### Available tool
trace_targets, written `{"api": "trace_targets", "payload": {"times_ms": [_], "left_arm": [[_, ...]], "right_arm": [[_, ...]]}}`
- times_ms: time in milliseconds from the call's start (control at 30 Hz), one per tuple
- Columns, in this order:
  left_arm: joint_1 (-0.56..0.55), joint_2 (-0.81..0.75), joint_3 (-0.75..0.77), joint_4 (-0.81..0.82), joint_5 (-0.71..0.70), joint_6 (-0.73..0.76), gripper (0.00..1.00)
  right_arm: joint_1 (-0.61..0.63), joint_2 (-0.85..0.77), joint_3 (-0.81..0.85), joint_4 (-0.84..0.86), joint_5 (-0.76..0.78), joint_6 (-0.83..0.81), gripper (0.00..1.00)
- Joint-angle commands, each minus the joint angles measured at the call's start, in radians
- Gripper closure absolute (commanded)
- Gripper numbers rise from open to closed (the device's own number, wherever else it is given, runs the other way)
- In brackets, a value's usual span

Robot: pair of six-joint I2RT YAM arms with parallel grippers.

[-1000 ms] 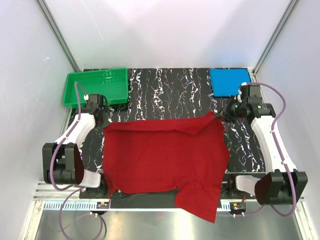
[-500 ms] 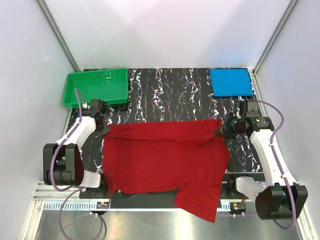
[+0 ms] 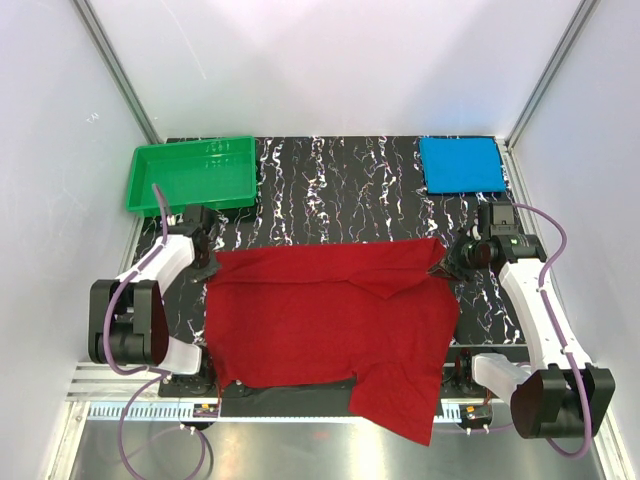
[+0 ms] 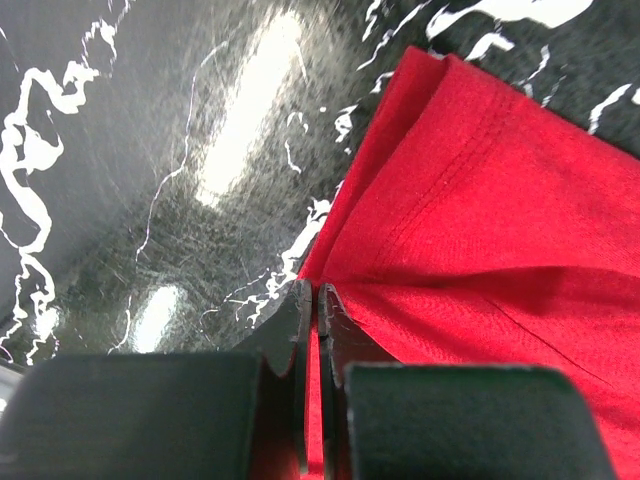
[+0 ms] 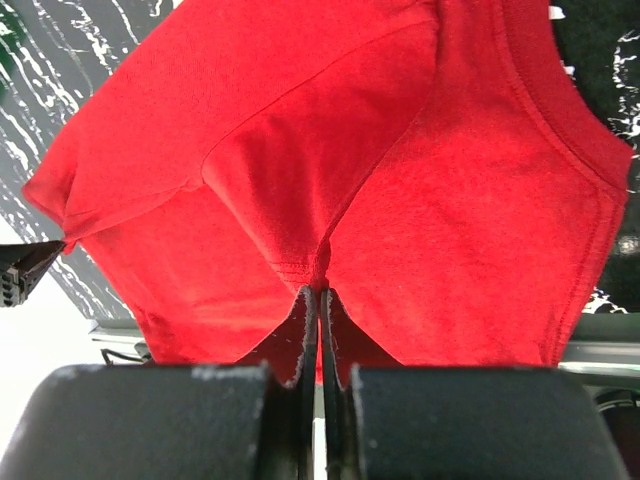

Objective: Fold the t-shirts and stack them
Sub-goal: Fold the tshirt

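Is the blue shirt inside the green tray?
No, the blue shirt lies on the table at far right, apart from the green tray.

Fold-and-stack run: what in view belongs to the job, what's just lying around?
Job: red t-shirt, spread on the table, pinched by the left gripper and right gripper; folded blue t-shirt, far right corner.
Lying about: green tray, far left corner.
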Motion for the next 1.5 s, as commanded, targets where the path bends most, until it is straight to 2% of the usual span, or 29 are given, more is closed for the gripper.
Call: {"api": "trace_targets", "payload": {"times_ms": [0,467,633,667,767,833,867,900,933,1000,1033,1100,1167,1233,1300,1367,1467], "left_arm": [[0.005,0.005,-0.003,0.009,-0.012,-0.019,1.0],[0.005,0.013,0.0,0.007,-0.03,-0.029,1.0],[0.007,0.002,-0.002,-0.005,-0.062,-0.044,0.98],[0.007,-0.007,-0.003,-0.007,-0.067,-0.048,0.9],[0.007,-0.045,-0.005,-0.031,-0.076,-0.074,0.87],[0.005,-0.077,-0.026,-0.049,-0.076,-0.094,0.79],[0.007,-0.097,-0.029,-0.062,-0.079,-0.12,0.74],[0.007,-0.134,-0.029,-0.1,-0.09,-0.139,0.6],[0.007,-0.158,-0.025,-0.112,-0.096,-0.156,0.55],[0.007,-0.247,-0.023,-0.143,-0.102,-0.191,0.43],[0.007,-0.275,-0.012,-0.152,-0.107,-0.217,0.31],[0.007,-0.348,-0.006,-0.105,-0.087,-0.197,0.24],[0.007,-0.37,-0.009,0.02,0.049,-0.126,0.24],[0.005,-0.347,0.001,0.068,0.114,-0.075,0.28],[0.005,-0.283,0.018,0.102,0.195,-0.02,0.41],[0.005,-0.216,0.043,0.118,0.232,0.025,0.46],[0.004,-0.136,0.066,0.142,0.31,0.063,0.48]], "right_arm": [[0.004,0.008,0.015,-0.014,0.032,-0.024,1.0],[0.004,0.008,0.051,-0.066,0.067,-0.06,1.0],[0.004,0.005,0.022,-0.08,0.021,-0.051,1.0],[0.003,-0.003,0.009,-0.08,0.006,-0.05,1.0],[0.004,-0.001,-0.029,-0.109,0.0,-0.044,0.98],[0.004,-0.001,-0.044,-0.148,0.006,-0.044,0.93],[0.003,-0.004,-0.052,-0.188,-0.002,-0.041,0.89],[0.004,-0.009,-0.063,-0.205,-0.019,-0.039,0.85],[0.003,-0.026,-0.067,-0.218,-0.032,-0.028,0.79],[0.004,-0.043,-0.07,-0.225,-0.048,-0.019,0.74],[0.003,-0.044,-0.063,-0.224,-0.018,-0.025,0.68],[0.004,-0.018,-0.012,-0.218,0.019,-0.043,0.58],[0.003,0.055,0.059,-0.193,0.052,-0.089,0.47],[0.001,0.139,0.101,-0.166,0.067,-0.099,0.43],[-0.008,0.198,0.159,-0.124,0.072,-0.114,0.41],[-0.008,0.277,0.19,-0.086,0.078,-0.123,0.41],[-0.048,0.36,0.239,-0.029,0.066,-0.122,0.41]]}}
